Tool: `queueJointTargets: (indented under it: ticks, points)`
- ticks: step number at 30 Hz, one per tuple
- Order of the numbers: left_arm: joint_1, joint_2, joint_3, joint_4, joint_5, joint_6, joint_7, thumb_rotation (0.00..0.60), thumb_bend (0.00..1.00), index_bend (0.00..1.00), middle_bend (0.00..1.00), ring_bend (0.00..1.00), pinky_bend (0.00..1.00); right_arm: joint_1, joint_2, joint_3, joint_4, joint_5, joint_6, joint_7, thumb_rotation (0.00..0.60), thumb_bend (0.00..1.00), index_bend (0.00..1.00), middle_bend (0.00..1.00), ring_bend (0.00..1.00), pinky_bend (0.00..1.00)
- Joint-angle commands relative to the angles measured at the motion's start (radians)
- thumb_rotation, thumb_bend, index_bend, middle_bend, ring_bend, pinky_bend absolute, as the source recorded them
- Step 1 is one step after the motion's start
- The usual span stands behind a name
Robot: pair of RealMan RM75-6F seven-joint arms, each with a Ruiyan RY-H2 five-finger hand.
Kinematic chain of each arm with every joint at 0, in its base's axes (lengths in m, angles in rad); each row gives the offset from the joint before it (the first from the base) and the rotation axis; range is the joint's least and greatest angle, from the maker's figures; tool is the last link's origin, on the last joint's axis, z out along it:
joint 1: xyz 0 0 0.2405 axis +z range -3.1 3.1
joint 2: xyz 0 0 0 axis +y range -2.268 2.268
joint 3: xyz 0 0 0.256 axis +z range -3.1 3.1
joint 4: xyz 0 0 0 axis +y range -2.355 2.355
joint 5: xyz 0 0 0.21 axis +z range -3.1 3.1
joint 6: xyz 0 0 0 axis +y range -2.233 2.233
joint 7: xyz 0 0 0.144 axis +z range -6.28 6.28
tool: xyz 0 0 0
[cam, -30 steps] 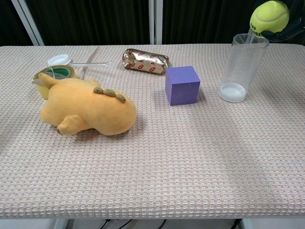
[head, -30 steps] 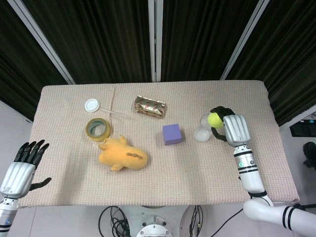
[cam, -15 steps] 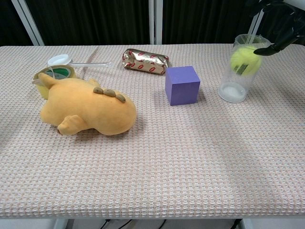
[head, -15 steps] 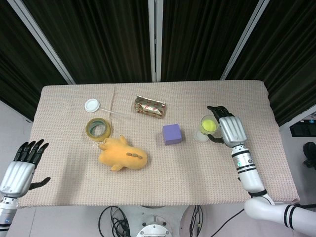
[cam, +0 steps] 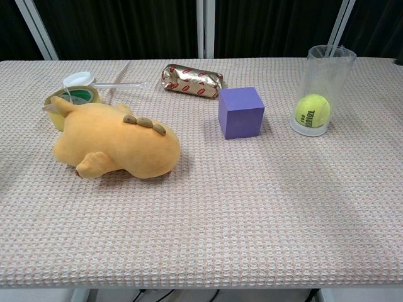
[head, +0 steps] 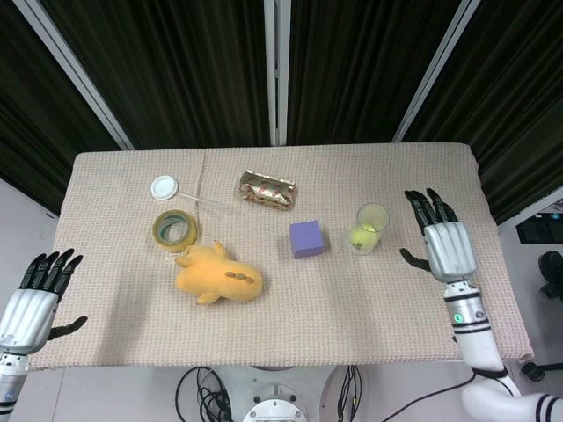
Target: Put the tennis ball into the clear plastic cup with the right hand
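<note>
The yellow tennis ball (cam: 312, 110) lies at the bottom of the clear plastic cup (cam: 324, 69), which stands upright on the table's right side. In the head view the ball (head: 361, 236) shows through the cup (head: 370, 225). My right hand (head: 447, 245) hovers to the right of the cup, apart from it, fingers spread and holding nothing. My left hand (head: 37, 296) hangs off the table's left front corner, fingers spread and empty. Neither hand shows in the chest view.
A purple cube (cam: 240, 112) sits left of the cup. A yellow plush toy (cam: 115, 139) lies further left and nearer the front; a tape roll (head: 174, 229), a white lid with a stick (head: 164, 186) and a foil packet (head: 266, 189) lie further left and back.
The ball left my right hand and dropped to the bottom of the cup. My right hand opened and drew away to the right of the cup.
</note>
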Motion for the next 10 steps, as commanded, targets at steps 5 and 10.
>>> queueJointTargets:
  ticks: [5, 10]
  points:
    - [0.004, -0.030, -0.010, 0.032, 0.001, 0.019, 0.023, 0.600, 0.00, 0.01, 0.00, 0.00, 0.00, -0.250, 0.102, -0.198, 0.112, -0.086, 0.156, 0.063, 0.600, 0.16, 0.00, 0.00, 0.00, 0.00]
    - [0.003, -0.039, -0.010, 0.047, -0.004, 0.015, 0.019, 0.600, 0.00, 0.01, 0.00, 0.00, 0.00, -0.351, 0.065, -0.207, 0.216, -0.083, 0.245, 0.201, 0.600, 0.14, 0.00, 0.00, 0.00, 0.00]
